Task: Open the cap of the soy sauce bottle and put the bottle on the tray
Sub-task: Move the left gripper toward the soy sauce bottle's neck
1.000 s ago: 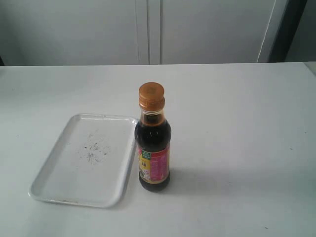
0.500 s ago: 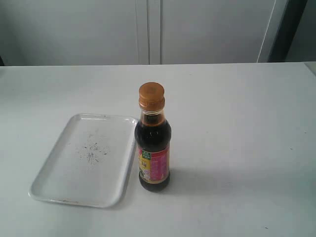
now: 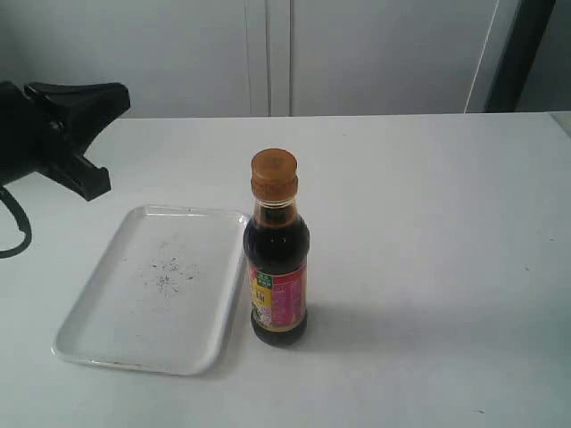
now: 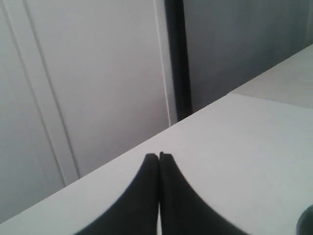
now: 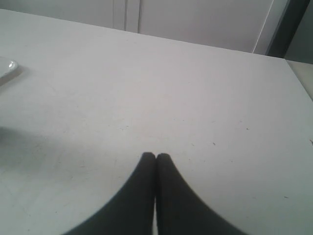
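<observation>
We see a broad white desk point(image 3: 428, 267) carrying a white tray point(image 3: 89, 343), its middle speckled with dark scuffs. Just beside the tray's right rim the soy sauce bottle point(image 3: 278, 276) stands upright on the desk, its coppery cap point(image 3: 273, 173) shut. At the far left, the black left end effector point(image 4: 159, 157) hangs above the desk, fingers pressed together on nothing. The right end effector point(image 5: 155, 156) is likewise closed and empty.
</observation>
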Robot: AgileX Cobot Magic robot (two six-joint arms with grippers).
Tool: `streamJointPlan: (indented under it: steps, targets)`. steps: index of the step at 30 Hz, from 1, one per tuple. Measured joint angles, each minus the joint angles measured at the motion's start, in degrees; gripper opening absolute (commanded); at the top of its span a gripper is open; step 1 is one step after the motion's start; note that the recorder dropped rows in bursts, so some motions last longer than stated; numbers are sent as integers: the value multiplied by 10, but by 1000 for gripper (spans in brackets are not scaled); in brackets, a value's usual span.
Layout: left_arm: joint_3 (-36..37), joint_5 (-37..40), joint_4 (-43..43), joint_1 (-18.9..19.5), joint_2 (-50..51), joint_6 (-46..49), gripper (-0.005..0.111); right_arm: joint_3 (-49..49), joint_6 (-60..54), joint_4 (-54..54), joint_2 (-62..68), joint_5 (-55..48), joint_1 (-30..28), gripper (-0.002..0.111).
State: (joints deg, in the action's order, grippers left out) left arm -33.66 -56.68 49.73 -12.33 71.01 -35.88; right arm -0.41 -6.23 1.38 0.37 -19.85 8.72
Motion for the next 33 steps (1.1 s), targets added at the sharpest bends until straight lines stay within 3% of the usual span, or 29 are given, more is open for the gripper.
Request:
streamJointPlan:
  steps: [3,7,10,20,33]
  targets:
    - [-7,-80,16,0,31,-15,34,0,0,0,0,0,0,0]
    - [-37,-115,63,0,59,-68,81,0,0,0,0,0,0,0]
    - [-63,-120,91,-2,80,-132,97,0,0,0,0,0,0,0]
    - [-87,-124,131,-68,92,-174,101,0,0,0,0,0,0,0]
    - [-88,-126,90,-139,98,-160,101,0,0,0,0,0,0,0]
